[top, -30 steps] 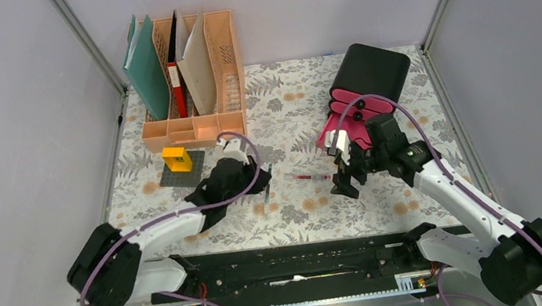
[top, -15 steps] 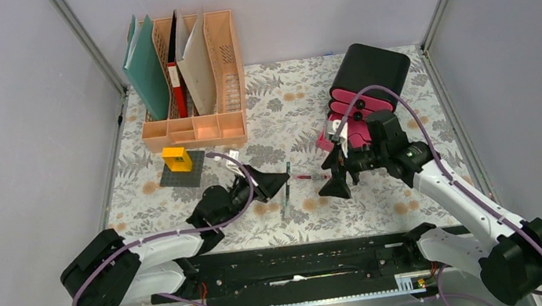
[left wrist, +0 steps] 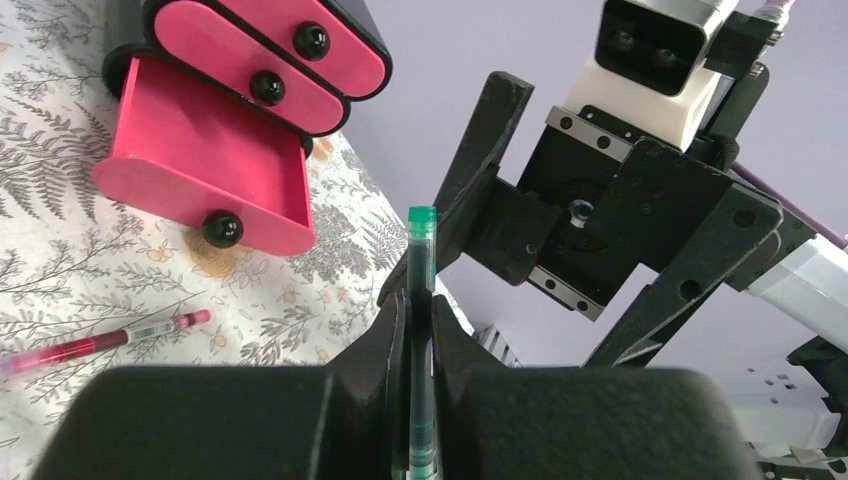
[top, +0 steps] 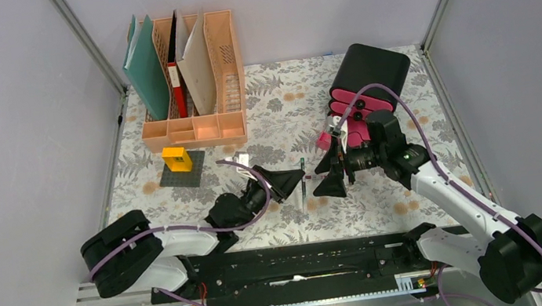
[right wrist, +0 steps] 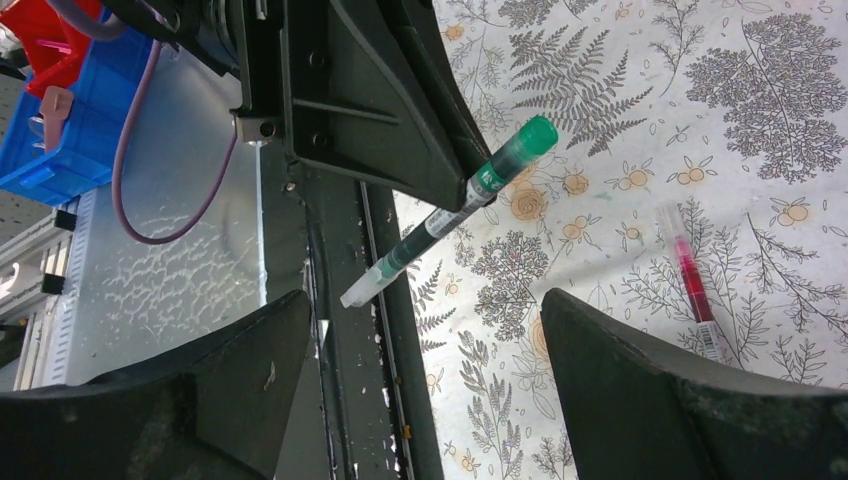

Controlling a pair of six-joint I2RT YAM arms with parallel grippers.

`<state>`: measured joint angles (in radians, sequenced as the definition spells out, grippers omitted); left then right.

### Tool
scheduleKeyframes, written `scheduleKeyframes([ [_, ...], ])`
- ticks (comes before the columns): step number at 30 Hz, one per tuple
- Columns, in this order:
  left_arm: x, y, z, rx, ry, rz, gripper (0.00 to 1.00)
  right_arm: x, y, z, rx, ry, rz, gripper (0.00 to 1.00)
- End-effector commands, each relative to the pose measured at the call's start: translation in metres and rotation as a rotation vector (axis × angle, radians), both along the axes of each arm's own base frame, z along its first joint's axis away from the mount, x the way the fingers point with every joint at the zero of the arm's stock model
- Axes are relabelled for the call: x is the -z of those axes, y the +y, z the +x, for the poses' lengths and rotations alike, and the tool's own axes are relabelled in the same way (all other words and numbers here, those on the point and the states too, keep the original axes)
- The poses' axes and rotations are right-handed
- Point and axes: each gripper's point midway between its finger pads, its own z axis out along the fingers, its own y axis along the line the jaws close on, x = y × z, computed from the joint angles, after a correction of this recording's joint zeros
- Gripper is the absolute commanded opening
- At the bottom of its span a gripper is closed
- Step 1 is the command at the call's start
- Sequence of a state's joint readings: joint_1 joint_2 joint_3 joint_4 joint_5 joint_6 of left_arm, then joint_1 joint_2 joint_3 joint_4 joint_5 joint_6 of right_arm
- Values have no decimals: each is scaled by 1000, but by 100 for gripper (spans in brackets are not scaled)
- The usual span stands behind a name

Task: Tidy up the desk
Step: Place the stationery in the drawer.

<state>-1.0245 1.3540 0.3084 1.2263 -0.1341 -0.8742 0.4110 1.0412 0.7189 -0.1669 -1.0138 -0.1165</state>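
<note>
Slim green-capped pen point(left wrist: 422, 240) pinched in left end effector point(left wrist: 418, 322), fern-printed cloth desk point(top: 284, 96)

The table point(top: 284, 96) is a large, flat, level rectangle filling the middle of the overhead view, its far edge toward the top of the frame and its near edge toward the bottom, with grey walls point(top: 15, 155) along its left, far and right sides. A white cloth point(right wrist: 640, 60) printed with grey fern leaves and small tan-orange flowers covers it and lies flat. The same print fills the left side of the left wrist view and the upper right of the right wrist view.
</note>
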Motion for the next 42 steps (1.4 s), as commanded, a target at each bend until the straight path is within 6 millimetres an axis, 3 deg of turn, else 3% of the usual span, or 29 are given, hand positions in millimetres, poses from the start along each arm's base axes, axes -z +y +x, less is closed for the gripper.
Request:
scheduleKeyframes([
  [1,-43,-2,5,-54,-80,-134,0,-11,4,0,-12,5,55,92],
  [7,-44,-7,4,-79,-86,-139,0,-9,5,0,-11,30,57,89],
  [26,-56,-29,1,-73,-118,-181,0,-5,7,0,21,102,69,66],
  [28,-57,-30,0,-68,-120,-183,0,-5,7,1,25,101,68,57],
  [35,-57,-29,-2,-66,-123,-186,0,-3,6,7,55,91,54,5],
  [38,-58,-25,-3,-75,-124,-188,15,-4,6,8,47,67,53,0],
  [42,-61,-15,-4,-91,-123,-184,43,-3,4,9,35,27,29,0],
])
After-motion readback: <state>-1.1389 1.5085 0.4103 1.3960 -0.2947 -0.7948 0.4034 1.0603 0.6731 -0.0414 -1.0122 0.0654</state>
